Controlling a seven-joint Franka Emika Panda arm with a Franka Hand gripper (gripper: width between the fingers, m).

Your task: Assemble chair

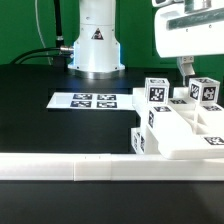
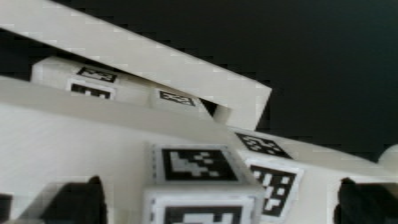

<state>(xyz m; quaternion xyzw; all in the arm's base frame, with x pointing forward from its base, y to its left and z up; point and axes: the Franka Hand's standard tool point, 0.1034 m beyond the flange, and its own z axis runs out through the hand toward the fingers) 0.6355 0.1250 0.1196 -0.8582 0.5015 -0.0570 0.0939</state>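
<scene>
The white chair parts (image 1: 180, 125) lie bunched at the exterior view's right: tagged blocks, square legs and a flat panel, packed together. My gripper (image 1: 186, 70) hangs just above the back of this bunch. In the wrist view the gripper (image 2: 217, 205) is open, with its dark fingers (image 2: 75, 202) wide apart on either side of a white tagged block (image 2: 199, 180). There is a gap between the block and each finger. A long square leg (image 2: 169, 68) and more tagged parts (image 2: 267, 150) lie beyond the block.
The marker board (image 1: 84, 100) lies flat on the black table, to the left of the parts. The robot base (image 1: 95, 45) stands behind it. A long white border rail (image 1: 90, 166) runs along the table's front edge.
</scene>
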